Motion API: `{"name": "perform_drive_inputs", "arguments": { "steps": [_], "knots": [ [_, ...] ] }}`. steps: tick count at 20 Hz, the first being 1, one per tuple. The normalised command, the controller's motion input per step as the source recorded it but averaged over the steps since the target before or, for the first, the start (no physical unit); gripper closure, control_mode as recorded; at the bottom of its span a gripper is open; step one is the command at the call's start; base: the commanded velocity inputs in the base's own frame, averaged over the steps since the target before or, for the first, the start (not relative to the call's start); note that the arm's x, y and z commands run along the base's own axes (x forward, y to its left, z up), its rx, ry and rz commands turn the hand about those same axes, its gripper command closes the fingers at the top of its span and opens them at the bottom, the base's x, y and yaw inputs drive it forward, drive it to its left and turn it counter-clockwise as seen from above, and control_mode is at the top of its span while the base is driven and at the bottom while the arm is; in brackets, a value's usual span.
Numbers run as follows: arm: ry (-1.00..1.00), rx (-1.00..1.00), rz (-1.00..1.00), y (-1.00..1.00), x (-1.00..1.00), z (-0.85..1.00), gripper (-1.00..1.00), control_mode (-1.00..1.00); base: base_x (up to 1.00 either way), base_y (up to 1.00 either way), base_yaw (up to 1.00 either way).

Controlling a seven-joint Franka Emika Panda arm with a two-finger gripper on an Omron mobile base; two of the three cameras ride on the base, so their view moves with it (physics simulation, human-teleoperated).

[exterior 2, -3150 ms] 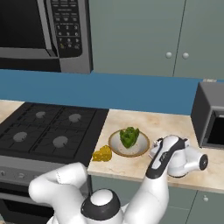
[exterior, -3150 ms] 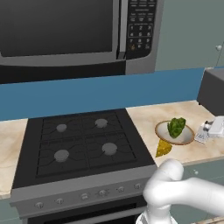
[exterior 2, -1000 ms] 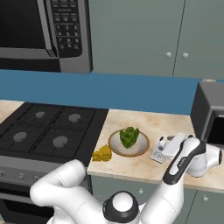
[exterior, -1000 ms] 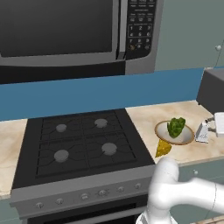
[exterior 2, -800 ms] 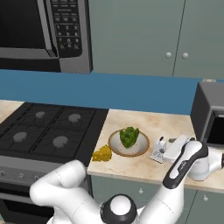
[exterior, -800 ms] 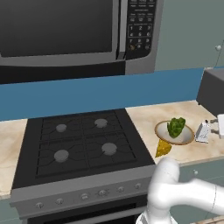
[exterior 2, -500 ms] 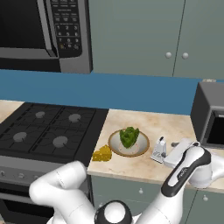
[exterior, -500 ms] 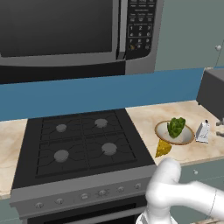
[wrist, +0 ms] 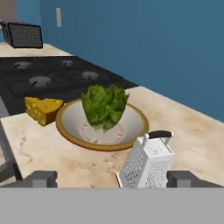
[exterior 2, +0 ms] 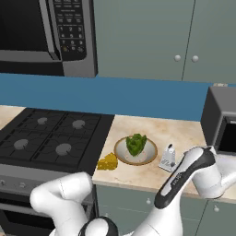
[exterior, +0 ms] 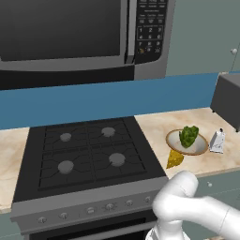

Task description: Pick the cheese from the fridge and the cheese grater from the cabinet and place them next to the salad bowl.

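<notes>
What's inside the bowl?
Green salad leaves stand in a bunch in the middle of the bowl. Bare bowl shows around them. The leaves cover the spot under them, so nothing there can be seen.

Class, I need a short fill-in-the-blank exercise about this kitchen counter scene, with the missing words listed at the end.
1. The salad bowl holds green ____.
2. The cheese grater stands ____ on the counter, with its dark handle on top.
3. The cheese lies on the counter between the bowl and the ____.
4. The hand's fingers are ____, with the grater ahead of them but not gripped.

Missing words: salad leaves; upright; stove; open
</notes>
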Motion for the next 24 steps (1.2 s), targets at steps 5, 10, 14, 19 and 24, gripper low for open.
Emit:
{"name": "perform_drive_inputs", "arguments": {
  "steps": [5,10,14,19,24],
  "knots": [
    [0.16,-0.45,-0.11,0.27,-0.69,0.00,-1.00,-1.00,0.00,0.00,0.00],
    [0.26,-0.41,-0.16,0.27,-0.35,0.00,-1.00,-1.00,0.00,0.00,0.00],
    [0.27,-0.29,-0.10,0.42,-0.02,0.16,-1.00,-1.00,0.00,0.00,0.00],
    [0.13,-0.21,0.01,0.69,-0.11,0.35,-1.00,-1.00,0.00,0.00,0.00],
    [0.04,-0.08,0.08,0.69,-0.36,0.41,-1.00,-1.00,0.00,0.00,0.00]
  ]
}}
